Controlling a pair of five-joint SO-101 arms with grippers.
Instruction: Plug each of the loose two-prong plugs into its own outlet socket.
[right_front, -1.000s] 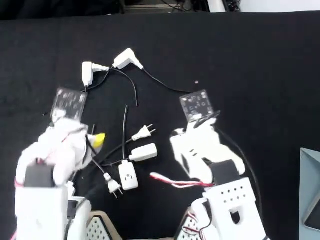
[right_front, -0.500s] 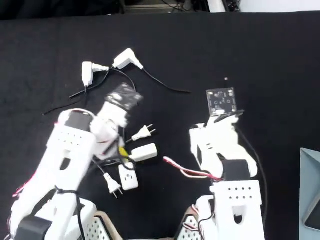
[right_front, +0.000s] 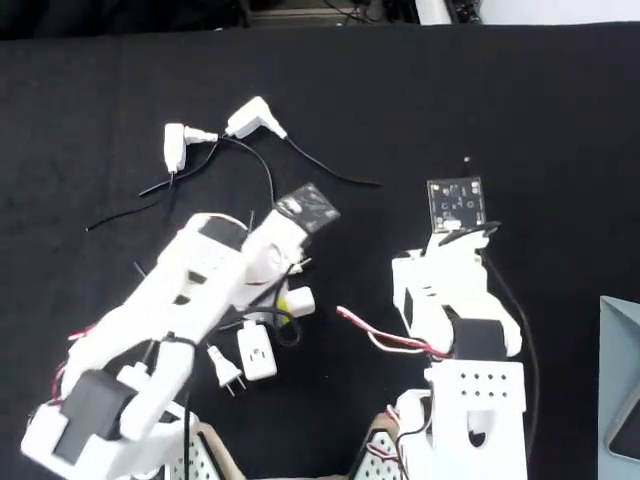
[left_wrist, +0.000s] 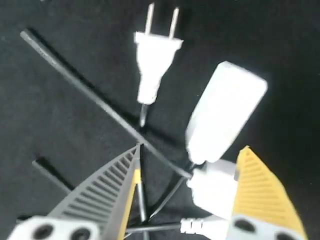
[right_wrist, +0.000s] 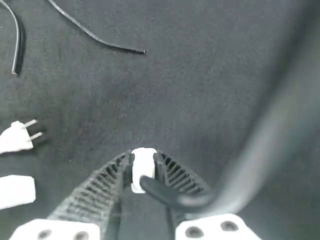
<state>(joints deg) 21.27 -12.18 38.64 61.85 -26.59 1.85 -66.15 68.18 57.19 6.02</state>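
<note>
Plug (left_wrist: 155, 55) lies flat on the black cloth (left_wrist: 280, 40) just ahead of the left gripper (left_wrist: 192, 147), its two shiny prongs (left_wrist: 150, 17) pointing away, in line with the reach. That gripper is wide open and empty. A smooth white socket block (left_wrist: 225, 115) lies just beside the plug. The right gripper (right_wrist: 143, 156), off at 3 o'clock, pinches a small white bit (right_wrist: 143, 172).

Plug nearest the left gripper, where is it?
Left wrist view: the plug lies on the black table just ahead of the left gripper, beside a white socket.
</note>
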